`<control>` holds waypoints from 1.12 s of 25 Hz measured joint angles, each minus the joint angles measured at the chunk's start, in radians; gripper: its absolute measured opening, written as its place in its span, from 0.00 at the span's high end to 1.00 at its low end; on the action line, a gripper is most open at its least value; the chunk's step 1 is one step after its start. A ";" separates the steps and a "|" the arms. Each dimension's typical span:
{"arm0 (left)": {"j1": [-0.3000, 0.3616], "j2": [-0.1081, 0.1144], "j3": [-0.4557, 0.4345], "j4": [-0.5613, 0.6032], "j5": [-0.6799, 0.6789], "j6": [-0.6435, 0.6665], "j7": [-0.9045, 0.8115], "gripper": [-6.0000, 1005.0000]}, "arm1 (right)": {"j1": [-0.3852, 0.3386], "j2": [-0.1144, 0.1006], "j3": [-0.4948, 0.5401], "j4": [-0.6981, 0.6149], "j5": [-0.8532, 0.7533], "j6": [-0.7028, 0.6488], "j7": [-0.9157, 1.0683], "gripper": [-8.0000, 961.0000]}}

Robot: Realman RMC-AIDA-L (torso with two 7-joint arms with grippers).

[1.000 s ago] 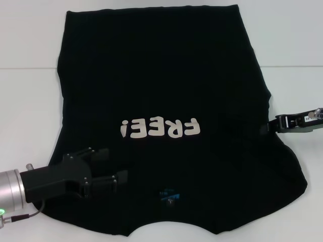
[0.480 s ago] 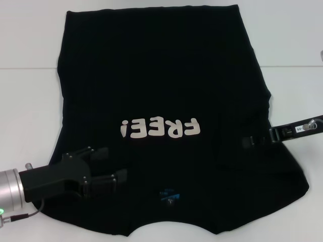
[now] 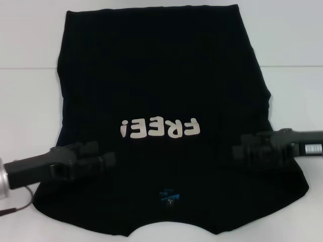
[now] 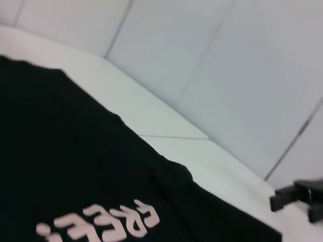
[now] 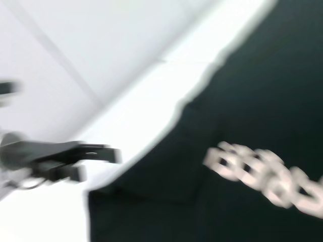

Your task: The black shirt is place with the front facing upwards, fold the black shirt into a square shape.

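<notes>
Head view: the black shirt [image 3: 161,116] lies flat on the white table [image 3: 30,96], "FREE!" lettering [image 3: 160,128] upward, collar nearest you. Within the last second the right gripper [image 3: 242,150] swept inward over the shirt and the left gripper [image 3: 103,162] rotated; the left gripper is open and the right is opening. Nothing obstructs folding, which has begun: the sleeves are folded in.

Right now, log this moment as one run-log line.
black shirt flat, print up, sleeves folded in | left pincer over near-left shoulder | right pincer over near-right shoulder
</notes>
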 joint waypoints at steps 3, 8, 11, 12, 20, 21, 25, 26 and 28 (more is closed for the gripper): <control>-0.004 0.032 -0.007 0.043 0.023 0.041 -0.224 0.10 | -0.057 0.034 0.001 -0.004 0.071 -0.057 -0.217 0.32; 0.005 0.060 -0.008 0.182 0.108 0.086 -0.515 0.10 | -0.091 0.084 -0.007 -0.001 0.055 -0.026 -0.412 0.14; -0.008 0.083 -0.009 0.274 0.235 0.088 -0.708 0.10 | -0.104 0.106 -0.009 0.005 0.044 0.019 -0.509 0.08; -0.017 0.090 -0.009 0.289 0.275 0.090 -0.753 0.10 | -0.106 0.108 -0.009 0.014 0.044 0.029 -0.541 0.06; -0.102 0.124 0.012 0.330 0.534 0.111 -0.995 0.10 | -0.096 0.113 -0.010 0.078 0.048 0.155 -0.678 0.02; -0.109 0.125 0.015 0.327 0.560 0.103 -1.019 0.10 | -0.094 0.113 -0.010 0.082 0.048 0.166 -0.685 0.02; -0.125 0.129 0.016 0.310 0.619 0.076 -1.083 0.10 | -0.088 0.115 -0.010 0.087 0.048 0.179 -0.699 0.02; -0.128 0.132 0.015 0.302 0.624 0.074 -1.096 0.10 | -0.088 0.115 -0.010 0.088 0.048 0.180 -0.700 0.02; -0.133 0.139 0.014 0.286 0.624 0.074 -1.103 0.10 | -0.088 0.115 -0.010 0.088 0.048 0.180 -0.702 0.02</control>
